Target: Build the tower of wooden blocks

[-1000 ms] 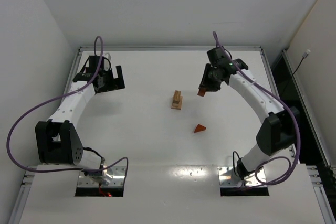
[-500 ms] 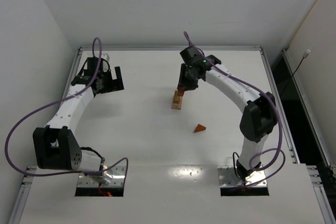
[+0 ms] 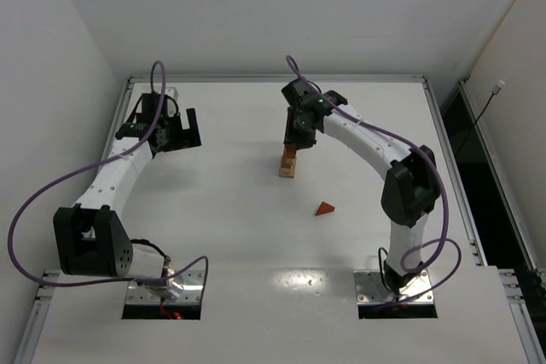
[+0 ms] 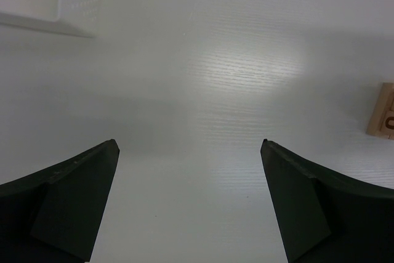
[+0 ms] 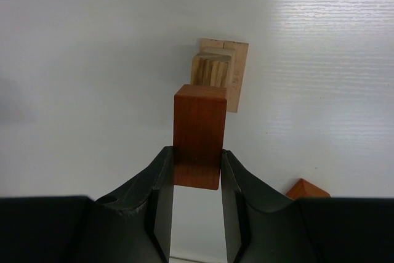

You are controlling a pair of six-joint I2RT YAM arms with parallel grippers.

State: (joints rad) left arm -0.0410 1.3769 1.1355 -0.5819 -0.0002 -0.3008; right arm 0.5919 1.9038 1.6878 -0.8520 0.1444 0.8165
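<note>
The wood block tower [image 3: 287, 166] is a small stack of pale tan blocks at the table's middle; it also shows in the right wrist view [image 5: 220, 69]. My right gripper [image 3: 294, 149] is shut on a reddish-brown rectangular block [image 5: 198, 135] and holds it just above the tower. A reddish-brown triangular wedge [image 3: 324, 209] lies on the table nearer the arms, and it shows at the lower right of the right wrist view [image 5: 306, 189]. My left gripper [image 3: 177, 130] is open and empty at the far left, above bare table [image 4: 189, 147].
A white tray corner [image 4: 52, 1] shows at the upper left of the left wrist view. A pale block edge [image 4: 382, 111] shows at that view's right border. The table's raised rim [image 3: 273, 79] runs along the back.
My right gripper has carried the reddish-brown block leftward from the right side to above the tower. The left arm has shifted only slightly.
</note>
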